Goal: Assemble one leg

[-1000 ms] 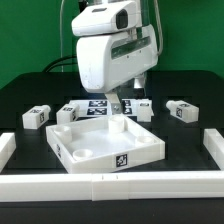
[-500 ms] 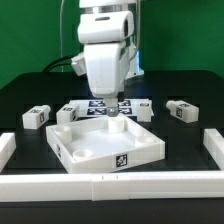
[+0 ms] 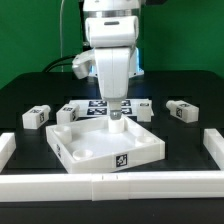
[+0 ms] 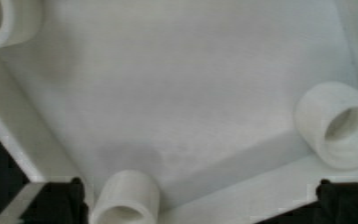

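Observation:
The large white tray (image 3: 100, 158) lies in the middle of the black table. My gripper (image 3: 116, 118) hangs over the tray's far part, well above its floor. In the wrist view my gripper (image 4: 179, 205) is open, with dark fingertips (image 4: 19, 205) far apart and nothing held. The tray floor (image 4: 176, 100) fills that view, with round sockets (image 4: 345, 130) at its corners and one socket (image 4: 123, 198) between the jaws. Small white legs with markers lie behind the tray: one at the exterior view's left (image 3: 38, 117), one at the tray's far right corner (image 3: 143, 110), one further right (image 3: 181, 110).
The marker board (image 3: 100, 105) lies behind the tray, partly hidden by the arm. Long white border bars run along the front (image 3: 110, 185) and stand at the exterior view's left (image 3: 6, 148) and right (image 3: 214, 145). Another leg (image 3: 70, 113) sits by the tray's far left corner.
The arm's wrist has turned and straightened above the tray. The gripper has stayed over the tray's far part and come slightly lower. The legs and tray have not moved.

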Controlling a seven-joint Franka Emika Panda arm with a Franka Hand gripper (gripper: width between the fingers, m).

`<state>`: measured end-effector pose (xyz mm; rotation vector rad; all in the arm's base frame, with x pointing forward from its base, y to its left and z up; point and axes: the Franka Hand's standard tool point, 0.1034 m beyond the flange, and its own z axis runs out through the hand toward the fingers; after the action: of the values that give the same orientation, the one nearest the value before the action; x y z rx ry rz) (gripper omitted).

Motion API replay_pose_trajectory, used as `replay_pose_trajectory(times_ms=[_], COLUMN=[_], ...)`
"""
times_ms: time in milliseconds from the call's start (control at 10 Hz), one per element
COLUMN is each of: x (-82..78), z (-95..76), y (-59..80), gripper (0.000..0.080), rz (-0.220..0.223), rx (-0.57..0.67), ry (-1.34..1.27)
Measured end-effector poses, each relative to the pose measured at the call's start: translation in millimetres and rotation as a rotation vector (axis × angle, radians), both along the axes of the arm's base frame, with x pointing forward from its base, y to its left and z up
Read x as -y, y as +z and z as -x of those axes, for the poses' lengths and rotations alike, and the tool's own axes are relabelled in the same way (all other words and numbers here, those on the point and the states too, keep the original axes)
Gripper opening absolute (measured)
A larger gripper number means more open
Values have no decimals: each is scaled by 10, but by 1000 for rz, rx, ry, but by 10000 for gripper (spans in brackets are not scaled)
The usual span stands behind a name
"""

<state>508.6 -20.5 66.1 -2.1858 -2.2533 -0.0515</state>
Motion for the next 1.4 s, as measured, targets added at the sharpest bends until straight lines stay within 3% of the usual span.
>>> replay_pose_trajectory(times_ms=[400,600,1100,1400], x=[309,357,270,309], z=[544,584,558,555], y=[-316,-363,-557,-584], gripper=[650,650,650,650], rz=[-20,-22,-35,-38], rx=[-50,-57,-77,-79], ry=[158,154,174,160])
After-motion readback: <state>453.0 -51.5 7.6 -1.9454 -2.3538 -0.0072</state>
